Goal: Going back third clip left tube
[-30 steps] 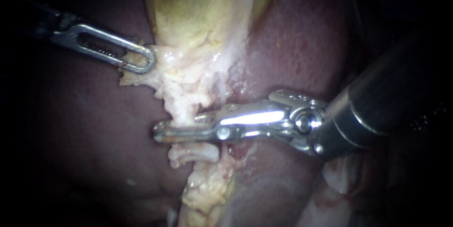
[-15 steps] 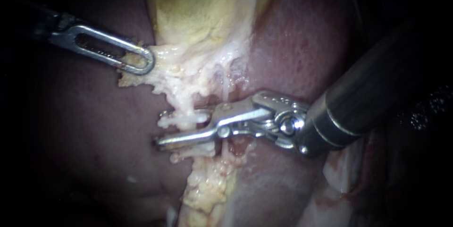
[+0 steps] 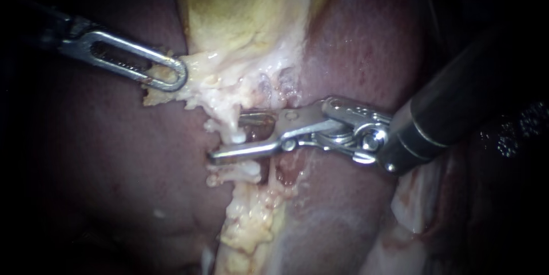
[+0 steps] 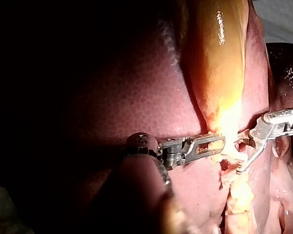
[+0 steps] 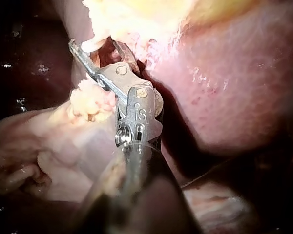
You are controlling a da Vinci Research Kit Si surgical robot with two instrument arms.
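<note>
The right instrument (image 3: 227, 136) has slid back rightward, its end effector now spread around the left tube (image 3: 230, 125). That thin strand looks soft, slippery and easily torn, so grip it squarely. Beyond, the left instrument (image 3: 177, 75) end effector pinches pale tissue (image 3: 157, 93) below the gallbladder (image 3: 246, 12).

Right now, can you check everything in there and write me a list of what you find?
Surface: liver, dark red and wet, lying under everything.
Job's things: yellow gallbladder; pale tube below it; I can't make out a clip.
Clutter: nothing seen.
Instruments: left instrument, jaws shut on pale tissue at the gallbladder's edge; right instrument, jaws open, with the tube lying between them and not squeezed.
Cables: nothing seen.
Surroundings: dark; nothing seen.
</note>
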